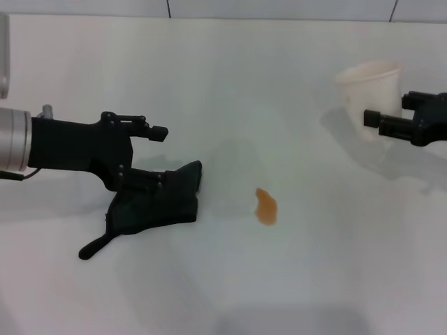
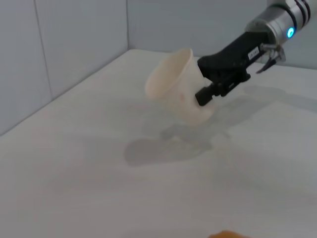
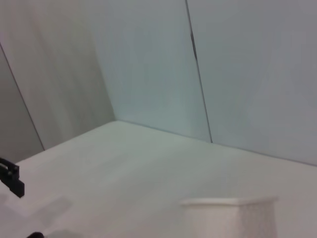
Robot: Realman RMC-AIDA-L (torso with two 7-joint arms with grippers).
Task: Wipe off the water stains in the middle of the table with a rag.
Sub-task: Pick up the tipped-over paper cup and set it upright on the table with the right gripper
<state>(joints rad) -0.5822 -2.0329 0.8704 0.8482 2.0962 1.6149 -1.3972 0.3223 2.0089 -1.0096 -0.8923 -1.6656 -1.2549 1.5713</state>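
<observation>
The rag (image 1: 164, 202) lies crumpled on the white table (image 1: 230, 84), left of centre, its thin tail (image 1: 94, 248) pointing toward the front. My left gripper (image 1: 164, 155) is open at the rag's back edge, its lower finger (image 1: 147, 179) above the cloth and its upper finger (image 1: 155, 130) in the air. The water stain (image 1: 266, 207), a small orange-brown blot, sits to the right of the rag, apart from it; its edge shows in the left wrist view (image 2: 225, 234). My right gripper (image 1: 390, 106) is at the far right.
My right gripper (image 2: 205, 82) is shut on a translucent white cup (image 1: 370, 78), held tilted just above the table with its shadow beneath; the cup's rim shows in the right wrist view (image 3: 228, 202). Grey wall panels (image 2: 74, 39) stand behind the table.
</observation>
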